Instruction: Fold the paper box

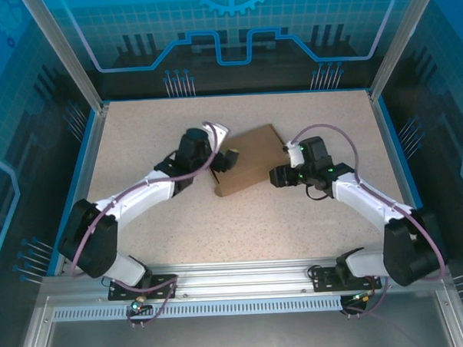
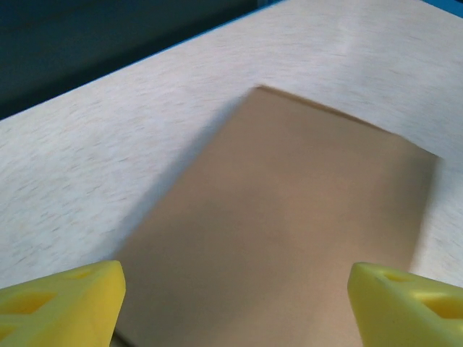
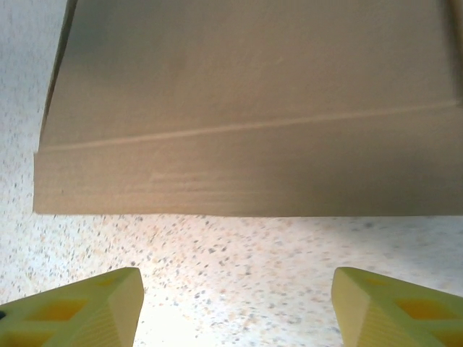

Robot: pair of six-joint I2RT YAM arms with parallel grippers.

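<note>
A speckled beige table (image 1: 138, 147) sits inside a blue-walled enclosure with aluminium posts, and in the top view the paper box (image 1: 250, 169) lies near the middle of it, turned at an angle, between the two arms. From here it looks like a brown rectangle with the lid down but the front flap still sticking out. The left gripper (image 1: 229, 160) is at the box's left end and the right gripper (image 1: 278, 176) just beside its right edge. In the left wrist view the yellow fingers (image 2: 65, 303) stand wide apart with the plain top panel of the box spread out ahead of and between them; they hold nothing, and whether the tips touch the cardboard I cannot tell. In the right wrist view the jaws are also well open and empty, over bare table, with the box close ahead and apart from the fingertips (image 3: 79, 307); a straight crease runs along the cardboard parallel to its near edge, which looks like the fold between the top and the front flap. I judge the folding to be near its end, at the pressing stage. The next move likely calls for pressing along that crease while the other arm steadies the far end, so the light box does not slide
</note>
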